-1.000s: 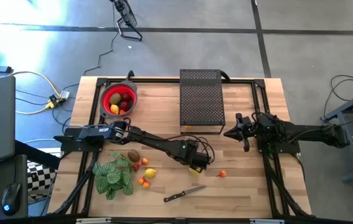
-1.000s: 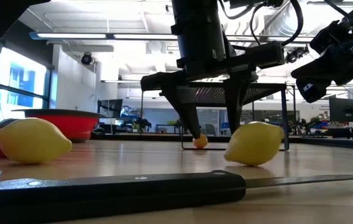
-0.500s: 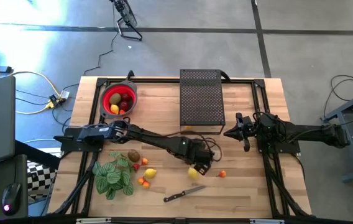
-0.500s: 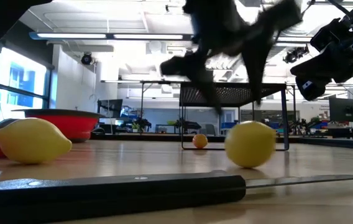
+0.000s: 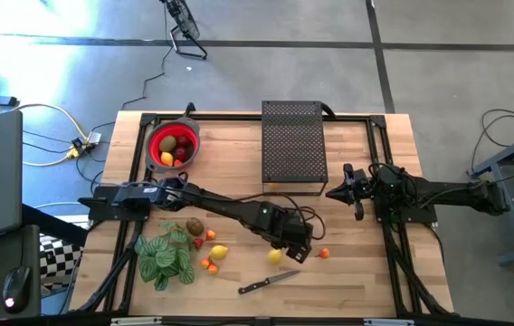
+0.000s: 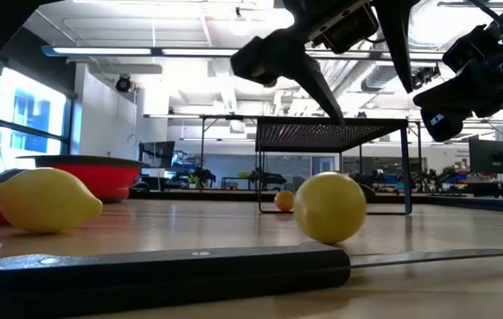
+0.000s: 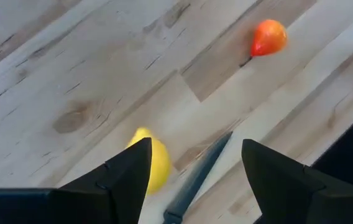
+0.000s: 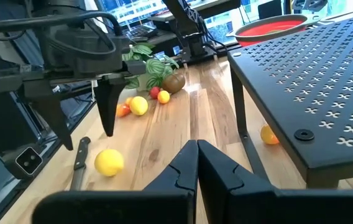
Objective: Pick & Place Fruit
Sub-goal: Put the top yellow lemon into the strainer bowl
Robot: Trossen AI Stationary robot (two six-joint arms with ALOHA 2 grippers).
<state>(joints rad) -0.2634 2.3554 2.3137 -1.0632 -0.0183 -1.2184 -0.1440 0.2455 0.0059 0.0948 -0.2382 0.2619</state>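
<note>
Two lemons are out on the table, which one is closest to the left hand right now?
The lemon lying by the knife blade, just under the open left hand. The other lemon sits farther off, beside the leafy plant.

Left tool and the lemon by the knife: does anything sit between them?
No. In the low view the open left tool hangs above the lemon, only air between.

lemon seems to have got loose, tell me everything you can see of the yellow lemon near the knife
The lemon is a small, smooth, bright yellow fruit, looking whole and unmarked. It rests on the wooden table, free of any grip. The left gripper hangs just above it with its fingers open, not touching it. The black-handled knife lies close beside it; from above a thin gap seems to separate them. A tiny orange fruit sits a little way off.
</note>
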